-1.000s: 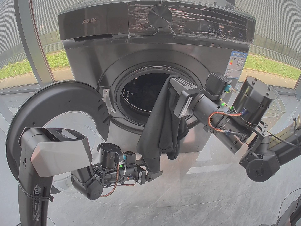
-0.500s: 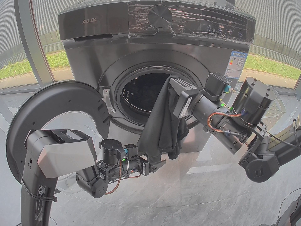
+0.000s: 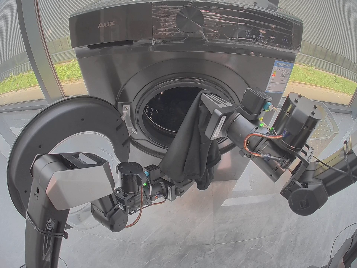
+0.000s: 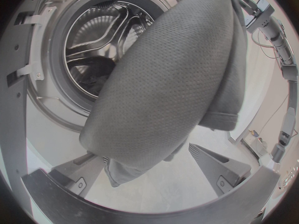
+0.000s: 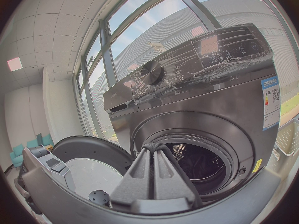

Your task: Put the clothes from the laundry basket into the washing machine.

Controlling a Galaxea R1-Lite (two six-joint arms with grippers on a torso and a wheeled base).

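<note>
Left end effector (image 4: 146,171): low, in front of the machine's lower front panel. Fingers are spread wide and grip nothing. The lower bulge of the dark grey knit garment (image 3: 189,146) sags over the gap between them, and one fold drops into it. Contact with the pads: cannot tell.

Garment long axis: near vertical, with the top at the drum mouth and the hem down at the left end effector. It lies directly above the left end effector and hangs straight below the right one.

Right end effector (image 3: 203,95): fingers closed tight on the garment's top edge. It sits at the right side of the round drum opening (image 3: 167,108) of the dark grey front-loading washing machine (image 3: 108,67), about at the rim, not inside.

Judgement: most of the cloth hangs outside, below the opening's lower lip. The right arm is nearer the mouth and the left is nearer the hem, so the hem likely needs lifting up and inward.

Farther off: round door (image 3: 67,127) swung open to the left; dark clothing (image 4: 90,72) lies in the drum; white perforated laundry basket (image 3: 329,121) stands beside the machine's right flank.
</note>
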